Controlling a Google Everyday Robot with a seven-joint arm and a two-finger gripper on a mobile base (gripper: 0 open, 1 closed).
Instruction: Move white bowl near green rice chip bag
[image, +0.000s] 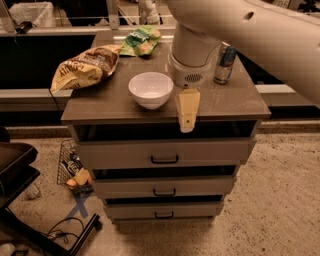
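The white bowl (151, 89) sits upright near the front middle of the brown cabinet top (230, 102). The green rice chip bag (141, 41) lies at the back of the top, behind the bowl and apart from it. My gripper (187, 111) hangs from the big white arm just right of the bowl, over the front edge of the top, with its pale fingers pointing down. It holds nothing that I can see.
A larger yellow-and-brown chip bag (84, 66) lies at the left of the top. A drink can (225, 63) stands at the right, behind the arm. Below are several drawers (164, 154). A wire basket (74, 167) and cables lie on the floor at the left.
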